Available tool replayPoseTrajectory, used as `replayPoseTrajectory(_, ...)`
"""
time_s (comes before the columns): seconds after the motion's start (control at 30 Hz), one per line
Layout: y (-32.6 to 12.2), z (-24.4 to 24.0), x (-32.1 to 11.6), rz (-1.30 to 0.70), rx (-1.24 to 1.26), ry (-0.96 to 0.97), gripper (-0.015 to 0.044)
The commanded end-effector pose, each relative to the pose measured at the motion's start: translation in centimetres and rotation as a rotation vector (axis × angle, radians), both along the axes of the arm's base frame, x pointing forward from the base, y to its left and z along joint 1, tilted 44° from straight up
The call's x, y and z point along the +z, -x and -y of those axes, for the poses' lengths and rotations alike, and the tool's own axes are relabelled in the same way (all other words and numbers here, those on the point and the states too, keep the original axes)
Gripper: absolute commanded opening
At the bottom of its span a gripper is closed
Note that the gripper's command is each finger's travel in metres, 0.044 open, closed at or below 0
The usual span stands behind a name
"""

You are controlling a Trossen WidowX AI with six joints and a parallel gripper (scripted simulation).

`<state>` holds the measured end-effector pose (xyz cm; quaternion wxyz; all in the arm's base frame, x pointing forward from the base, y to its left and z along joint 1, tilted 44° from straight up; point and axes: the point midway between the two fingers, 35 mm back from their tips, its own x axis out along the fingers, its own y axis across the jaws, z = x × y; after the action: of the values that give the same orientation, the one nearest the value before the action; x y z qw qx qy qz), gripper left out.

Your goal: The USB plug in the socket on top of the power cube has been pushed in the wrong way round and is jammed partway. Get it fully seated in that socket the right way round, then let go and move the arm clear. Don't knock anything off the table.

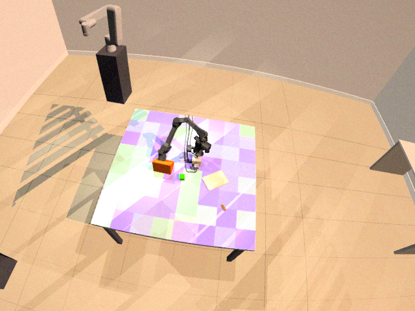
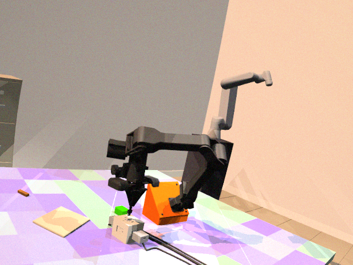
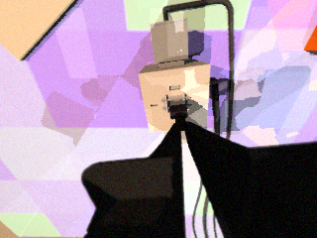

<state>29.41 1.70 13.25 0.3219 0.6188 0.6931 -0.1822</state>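
Note:
The beige power cube stands on the table below my gripper, with small slots on its top. My gripper points down, nearly closed, shut on the small dark USB plug. The plug is at the cube's top face, over the socket area. A bit of light metal shows beside it in the wrist view. How deep the plug sits and which way round it is cannot be told; the fingertips and dark shading hide the socket.
A grey block-shaped plug sticks out of the cube's side, and dark cables run beside it. Near the cube are a green cube, a tan board and an orange wedge. A brown block lies farther off.

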Motion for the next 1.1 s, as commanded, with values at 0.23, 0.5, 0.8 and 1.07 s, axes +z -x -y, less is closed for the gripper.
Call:
replayPoseTrajectory(0.23, 0.06, -0.22, -0.17, -0.008, 0.003, -0.018, 0.0000)
replayPoseTrajectory(0.5, 0.08, -0.33, -0.20, -0.010, 0.004, -0.025, 0.0000)
replayPoseTrajectory(0.8, 0.11, -0.45, -0.23, -0.012, 0.004, -0.034, 0.0000)
replayPoseTrajectory(1.07, 0.14, -0.55, -0.26, -0.014, 0.005, -0.041, 0.0000)
